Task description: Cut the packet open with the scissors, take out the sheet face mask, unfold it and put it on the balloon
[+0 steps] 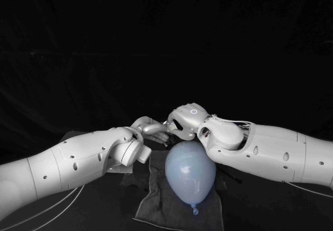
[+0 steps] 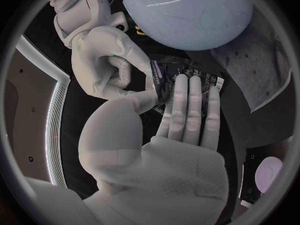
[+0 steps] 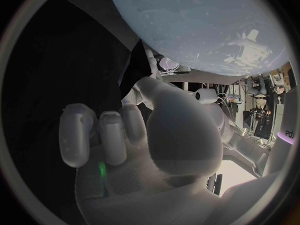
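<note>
We find black table [image 1: 97, 216] bearing grey cloth [image 1: 156, 202], balloon [image 1: 189, 171] lying on cloth. Hands meet just beyond balloon. Left hand [image 2: 181, 135]: fingers straight across packet [image 2: 169, 75], thumb pinching its edge. Right hand [image 2: 100, 70]: fingers curled at packet's edge; hold cannot be told.

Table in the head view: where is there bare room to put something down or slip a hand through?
Bare table lies near the robot, between the left arm and the cloth, and again between the cloth and the right arm. It is crowded beyond the far end of the balloon, where the left hand and right hand meet on the packet.
</note>
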Motion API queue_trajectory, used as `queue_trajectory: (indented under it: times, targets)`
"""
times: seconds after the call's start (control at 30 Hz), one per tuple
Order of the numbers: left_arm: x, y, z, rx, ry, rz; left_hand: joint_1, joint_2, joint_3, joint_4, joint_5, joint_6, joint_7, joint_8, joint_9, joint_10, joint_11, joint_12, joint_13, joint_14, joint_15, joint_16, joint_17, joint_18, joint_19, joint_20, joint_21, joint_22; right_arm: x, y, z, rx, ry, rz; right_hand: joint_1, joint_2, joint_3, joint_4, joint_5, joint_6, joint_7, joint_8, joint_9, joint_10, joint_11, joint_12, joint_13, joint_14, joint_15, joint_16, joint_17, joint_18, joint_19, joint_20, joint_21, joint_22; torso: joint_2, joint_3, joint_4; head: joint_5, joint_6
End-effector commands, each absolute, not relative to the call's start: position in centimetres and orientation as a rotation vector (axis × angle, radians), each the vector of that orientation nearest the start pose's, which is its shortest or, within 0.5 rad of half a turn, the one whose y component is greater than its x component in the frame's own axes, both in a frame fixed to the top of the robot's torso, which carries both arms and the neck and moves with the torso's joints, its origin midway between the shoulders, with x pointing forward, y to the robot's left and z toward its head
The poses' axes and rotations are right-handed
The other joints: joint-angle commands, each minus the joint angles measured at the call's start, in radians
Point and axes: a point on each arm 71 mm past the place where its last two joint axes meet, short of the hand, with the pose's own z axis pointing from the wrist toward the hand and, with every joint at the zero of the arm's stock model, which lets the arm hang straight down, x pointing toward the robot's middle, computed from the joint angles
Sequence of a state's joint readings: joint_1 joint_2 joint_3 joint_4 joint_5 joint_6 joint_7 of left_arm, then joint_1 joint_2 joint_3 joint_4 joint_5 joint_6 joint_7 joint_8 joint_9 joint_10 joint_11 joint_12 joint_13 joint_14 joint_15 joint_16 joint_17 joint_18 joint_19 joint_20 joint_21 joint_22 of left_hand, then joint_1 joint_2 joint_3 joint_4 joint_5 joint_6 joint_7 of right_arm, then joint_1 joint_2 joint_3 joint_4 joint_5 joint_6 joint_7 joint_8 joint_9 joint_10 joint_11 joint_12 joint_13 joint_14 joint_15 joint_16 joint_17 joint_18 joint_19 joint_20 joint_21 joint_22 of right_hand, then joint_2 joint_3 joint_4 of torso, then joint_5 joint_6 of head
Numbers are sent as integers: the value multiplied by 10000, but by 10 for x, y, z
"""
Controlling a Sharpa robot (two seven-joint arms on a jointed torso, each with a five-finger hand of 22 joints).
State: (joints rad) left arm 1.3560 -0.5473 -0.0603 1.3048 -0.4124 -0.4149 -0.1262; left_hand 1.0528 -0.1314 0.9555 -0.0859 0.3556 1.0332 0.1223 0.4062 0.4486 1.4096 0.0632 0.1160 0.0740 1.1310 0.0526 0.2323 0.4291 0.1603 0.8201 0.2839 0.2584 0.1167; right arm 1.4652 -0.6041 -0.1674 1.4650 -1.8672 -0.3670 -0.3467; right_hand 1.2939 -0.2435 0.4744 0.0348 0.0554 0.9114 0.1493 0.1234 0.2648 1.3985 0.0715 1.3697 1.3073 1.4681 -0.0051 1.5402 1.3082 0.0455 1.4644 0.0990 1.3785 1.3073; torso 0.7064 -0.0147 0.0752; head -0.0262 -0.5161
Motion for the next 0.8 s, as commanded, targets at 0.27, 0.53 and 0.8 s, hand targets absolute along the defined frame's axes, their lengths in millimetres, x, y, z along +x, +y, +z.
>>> queue_trajectory:
  times: [0.27,0.53,0.8]
  targets:
    - [542,117,-128,-7828,16980,-11814,20,99,-10,6,-17,9,21,43,949,-41,25,30,-2,-80,14,36,12,141,-93,-6,41,1,513,-109,-93,-5476,12942,3230,437,185,-39,64,-61,695,-17,346,83,131,-74,148,496,804,-2,49,1636,-48,192,24,25,2089,3,-1,6,-11,1]
    - [542,117,-128,-7987,16980,-11859,22,100,-13,3,-17,8,21,45,951,-40,25,33,-1,-80,14,38,13,140,-96,-6,41,1,513,-112,-92,-5507,12730,3206,473,153,4,121,-62,1208,-139,678,169,174,-175,165,545,803,-82,43,1634,-52,210,-38,44,2099,0,0,-6,6,-8]
    - [542,117,-126,-8055,16983,-11976,27,103,-17,-1,-16,9,20,48,956,-37,24,37,1,-79,14,41,14,139,-103,-5,41,1,513,-114,-93,-5707,12829,2796,376,56,-79,215,-70,1341,-204,825,208,141,-234,98,494,808,-138,46,1662,-58,225,-90,66,2107,8,1,3,46,-28]
